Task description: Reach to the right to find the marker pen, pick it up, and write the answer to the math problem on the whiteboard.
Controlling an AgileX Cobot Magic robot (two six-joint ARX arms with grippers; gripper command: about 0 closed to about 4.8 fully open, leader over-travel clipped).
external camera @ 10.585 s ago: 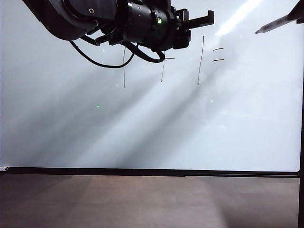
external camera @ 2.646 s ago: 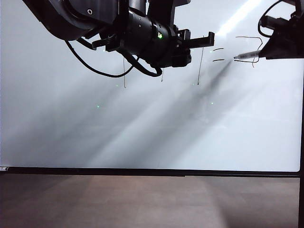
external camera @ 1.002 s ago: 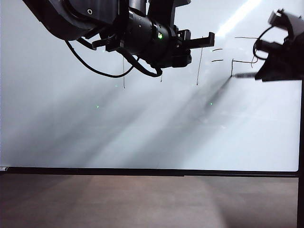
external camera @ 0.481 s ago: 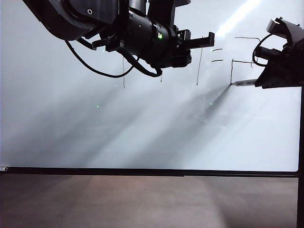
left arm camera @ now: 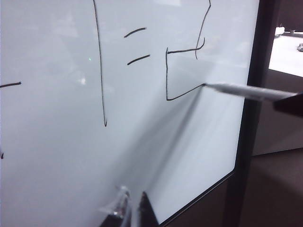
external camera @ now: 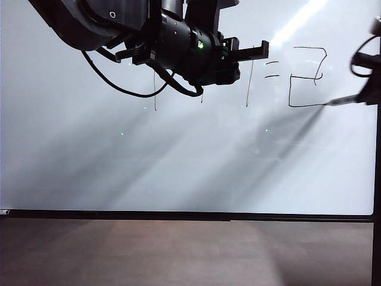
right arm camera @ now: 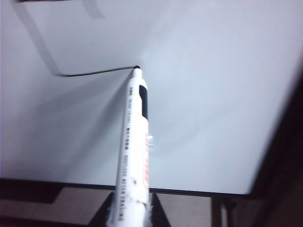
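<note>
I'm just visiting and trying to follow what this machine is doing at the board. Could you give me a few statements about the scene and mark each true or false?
1. The right end effector holds the marker pen. True.
2. The pen's tip is lifted clear of the whiteboard. False: it touches the board at the end of the bottom stroke of the answer.
3. The math problem is written in red. False: the strokes are black.
4. The left end effector hangs in front of the sum, holding nothing. True.
5. The pen's body is white with printed lettering. True.
6. The board has a wooden frame. False: it is thin and black.
</note>
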